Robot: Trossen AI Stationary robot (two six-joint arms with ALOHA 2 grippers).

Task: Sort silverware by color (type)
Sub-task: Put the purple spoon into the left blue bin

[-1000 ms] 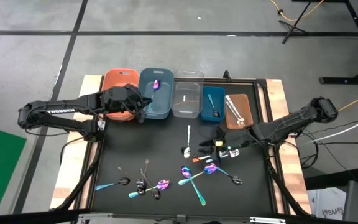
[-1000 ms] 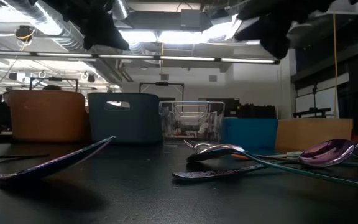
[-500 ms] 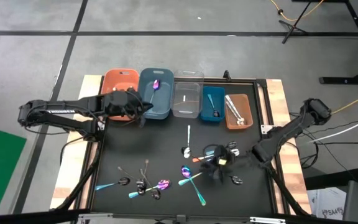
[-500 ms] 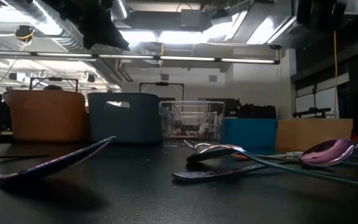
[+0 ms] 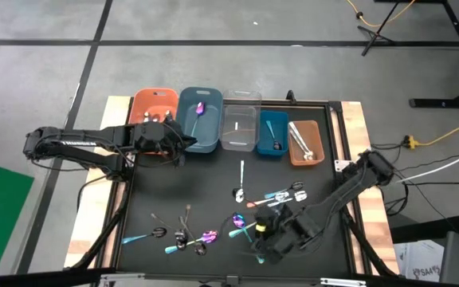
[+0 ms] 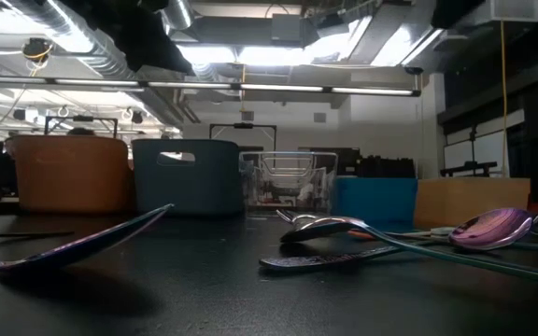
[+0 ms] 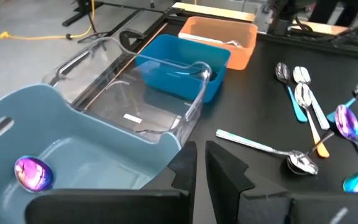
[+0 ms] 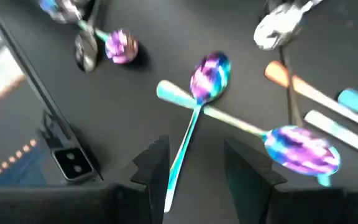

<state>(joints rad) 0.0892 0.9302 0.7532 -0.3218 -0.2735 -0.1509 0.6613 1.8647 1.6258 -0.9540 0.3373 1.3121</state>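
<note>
The right claw (image 8: 188, 165), fingers spread, hovers low over two crossed iridescent teal-handled spoons (image 8: 207, 78) on the bench (image 5: 213, 179). The left claw (image 7: 197, 165), nearly pressed together and empty, hangs beside the grey-blue bin (image 5: 198, 119), which holds one iridescent spoon (image 7: 32, 172). The clear bin (image 5: 240, 121) is empty; other silverware (image 5: 183, 233) lies scattered nearby.

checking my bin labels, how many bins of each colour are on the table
orange bin: 1
grey-blue bin: 1
clear bin: 1
blue bin: 1
brown bin: 1
total: 5
</note>
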